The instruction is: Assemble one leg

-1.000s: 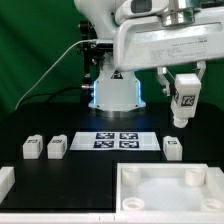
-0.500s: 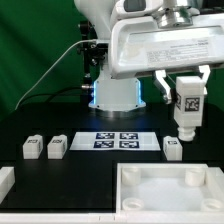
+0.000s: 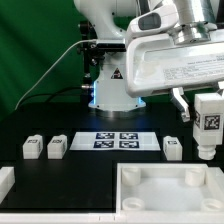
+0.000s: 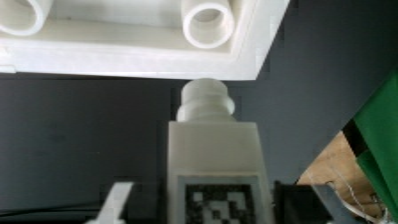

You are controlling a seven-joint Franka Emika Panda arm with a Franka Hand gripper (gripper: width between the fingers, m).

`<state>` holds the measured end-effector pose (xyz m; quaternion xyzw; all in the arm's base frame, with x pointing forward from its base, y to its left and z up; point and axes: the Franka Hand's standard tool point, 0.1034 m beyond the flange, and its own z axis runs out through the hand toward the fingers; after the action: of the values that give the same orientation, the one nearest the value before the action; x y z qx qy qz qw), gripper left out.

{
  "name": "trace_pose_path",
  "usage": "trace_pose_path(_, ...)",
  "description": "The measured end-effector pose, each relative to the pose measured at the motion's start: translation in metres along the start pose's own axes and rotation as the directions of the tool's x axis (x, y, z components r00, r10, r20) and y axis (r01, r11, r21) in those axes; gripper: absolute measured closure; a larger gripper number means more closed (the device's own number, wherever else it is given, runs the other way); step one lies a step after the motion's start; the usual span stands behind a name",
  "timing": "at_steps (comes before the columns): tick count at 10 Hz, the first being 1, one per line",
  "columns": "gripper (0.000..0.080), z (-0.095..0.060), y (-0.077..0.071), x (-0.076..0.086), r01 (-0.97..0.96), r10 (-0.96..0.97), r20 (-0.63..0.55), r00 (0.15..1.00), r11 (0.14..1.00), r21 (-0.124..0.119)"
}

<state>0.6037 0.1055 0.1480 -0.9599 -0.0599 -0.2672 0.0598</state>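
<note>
My gripper [image 3: 208,125] is shut on a white leg [image 3: 207,128] with a black-and-white tag and holds it upright in the air at the exterior view's right, above and a little behind the large white panel [image 3: 160,198]. In the wrist view the leg [image 4: 214,150] points its round peg end toward the panel's rim [image 4: 249,62] and one corner socket [image 4: 210,24]. The fingers [image 4: 118,200] flank the tagged block. Three more legs lie on the table: two at the exterior view's left [image 3: 33,148], [image 3: 56,147] and one at the right [image 3: 173,148].
The marker board [image 3: 116,140] lies flat behind the panel, in front of the robot base [image 3: 115,90]. A white piece [image 3: 5,180] shows at the exterior view's lower left edge. Green backdrop stands behind.
The gripper with the leg has moved toward the exterior view's right and lower, closer to the panel. The arm's wrist has swung the same way.
</note>
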Motion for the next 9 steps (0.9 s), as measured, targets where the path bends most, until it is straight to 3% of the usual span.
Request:
trace_pose_path(1, 0.0511, 0.002, 0.000, -0.002, 0.000, 0.000, -0.008, 1.000, 1.000, -0.003)
trace_pose_path(3, 0.0511, 0.029, -0.001, -0.014, -0.003, 0.003, -0.026, 1.000, 1.000, -0.008)
trace_pose_path(4, 0.0511, 0.037, 0.005, -0.007, -0.011, 0.011, -0.033, 0.999, 1.000, -0.012)
trace_pose_path(7, 0.0511, 0.051, 0.008, -0.007, -0.022, 0.021, -0.028, 0.999, 1.000, -0.011)
trace_pose_path(9, 0.0511, 0.061, 0.003, -0.015, -0.020, 0.020, -0.014, 1.000, 1.000, -0.004)
